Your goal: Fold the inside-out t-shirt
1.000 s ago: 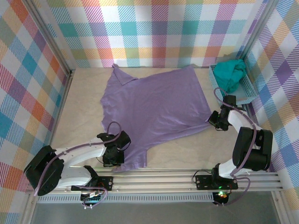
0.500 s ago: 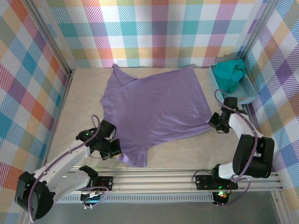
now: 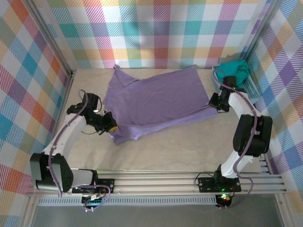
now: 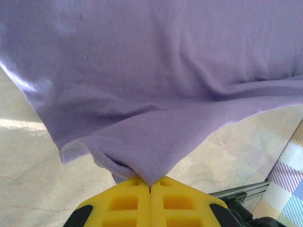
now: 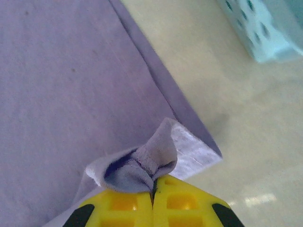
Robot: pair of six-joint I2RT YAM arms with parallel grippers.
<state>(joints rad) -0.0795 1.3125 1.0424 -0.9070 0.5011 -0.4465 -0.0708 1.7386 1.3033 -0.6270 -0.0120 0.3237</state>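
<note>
Two pinches on cloth, jaws pressing fully together. Left gripper [image 4: 150, 187] is clamping bunched near-left corner of inside-out t-shirt [image 3: 156, 101]; right gripper [image 5: 153, 189] is clamping near-right hem corner. Shirt is lying spread on table [image 3: 189, 142], near edge doubling over, basket [image 3: 253, 89] just beside right gripper.

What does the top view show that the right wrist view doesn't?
The top view adds the whole t-shirt, the left gripper shut on its near left edge, both arms, a teal garment in the basket, and the plaid walls. The right wrist view adds a close look at the bunched fold of fabric pinched in the right gripper. Both show the t-shirt, the table, the basket and the right gripper shut on the t-shirt's corner.
</note>
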